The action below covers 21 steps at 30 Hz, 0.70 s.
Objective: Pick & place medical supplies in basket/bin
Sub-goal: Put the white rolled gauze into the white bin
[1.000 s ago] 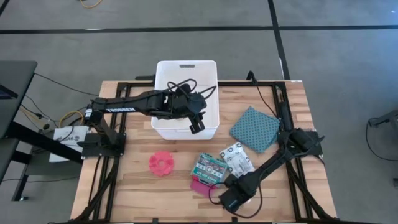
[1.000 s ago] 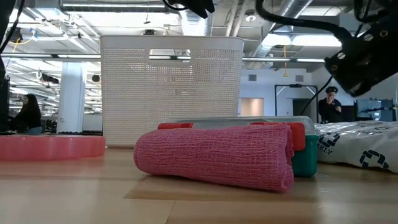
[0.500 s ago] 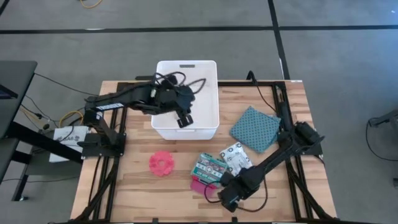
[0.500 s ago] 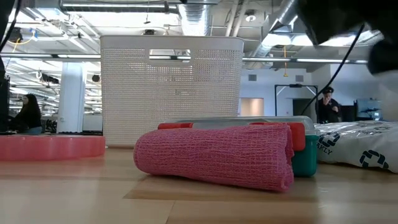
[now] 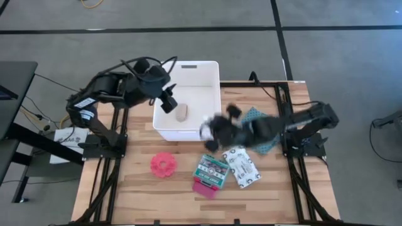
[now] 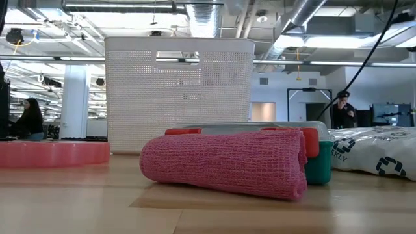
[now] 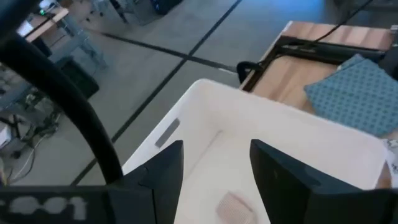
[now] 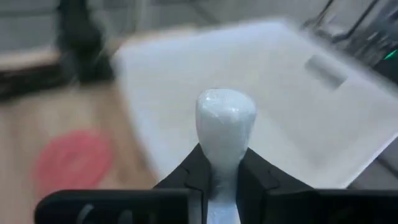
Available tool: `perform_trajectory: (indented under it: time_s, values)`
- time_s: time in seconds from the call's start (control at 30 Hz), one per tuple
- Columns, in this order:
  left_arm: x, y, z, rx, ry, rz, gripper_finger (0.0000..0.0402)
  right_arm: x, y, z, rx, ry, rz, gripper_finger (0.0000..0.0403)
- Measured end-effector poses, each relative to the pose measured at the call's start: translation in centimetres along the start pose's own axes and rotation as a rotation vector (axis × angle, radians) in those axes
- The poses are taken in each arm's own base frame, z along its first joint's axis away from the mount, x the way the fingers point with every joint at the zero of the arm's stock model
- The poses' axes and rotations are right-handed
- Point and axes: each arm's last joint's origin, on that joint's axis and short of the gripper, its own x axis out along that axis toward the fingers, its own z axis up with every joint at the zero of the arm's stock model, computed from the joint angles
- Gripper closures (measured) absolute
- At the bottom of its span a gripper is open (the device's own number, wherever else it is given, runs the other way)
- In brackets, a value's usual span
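Note:
The white basket (image 5: pixel 212 75) stands at the table's far middle, with a beige roll (image 5: pixel 182 112) lying on its floor. My left gripper (image 5: pixel 168 103) hangs open over the basket's left wall (image 7: pixel 155 140), above the roll (image 7: pixel 233 205). My right gripper (image 5: pixel 210 130), blurred, is at the basket's near right corner, shut on a small white tube (image 8: pixel 225 118). On the wood lie the pink spiky disc (image 5: pixel 164 164), the teal packet (image 5: pixel 211 168), the white patterned pouch (image 5: pixel 242 168) and the magenta piece (image 5: pixel 204 188). My right gripper pinches the white tube between its two fingers (image 8: pixel 196 171) at the tube's narrow end (image 8: pixel 224 163). The rounded end sticks out ahead of the fingertips. The tube is lifted clear of the table.
A teal dotted cloth (image 5: pixel 267 119) lies at the right, partly under my right arm. The low view shows the magenta piece (image 6: pixel 224 162) up close before the basket (image 6: pixel 179 94). A black frame rail runs along each side of the table.
My left gripper has drawn back from over the basket's middle toward the table's far left, baring the beige roll. My right gripper has shut on the white tube near the table's near edge, lifted it, and swung fast toward the basket.

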Motion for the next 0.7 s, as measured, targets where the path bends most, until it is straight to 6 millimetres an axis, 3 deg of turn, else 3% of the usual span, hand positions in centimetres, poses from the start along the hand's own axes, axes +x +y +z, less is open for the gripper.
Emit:
perform_trajectory:
  time_s: [0.13, 0.33, 0.57, 0.7]
  values:
    - [-0.6, 0.7, -0.4, -0.023, 0.012, 0.011, 0.0226, 4.1, -3.9, 2.1, 0.095, -0.04, 0.05, 0.0355]
    - [-1.5, 1.7, -1.3, -0.035, 0.053, 0.033, 0.0226, 12.5, -6.3, -0.4, 0.084, 0.126, 0.029, 0.0352]
    - [-2.0, 2.2, -1.4, -0.062, 0.044, 0.043, 0.0226, 15.7, -8.4, -1.8, 0.025, 0.233, 0.057, 0.0351]
    - [-1.9, 2.1, -1.4, -0.061, 0.044, 0.046, 0.0226, 16.6, -9.9, -1.0, 0.068, 0.249, 0.135, 0.0351]
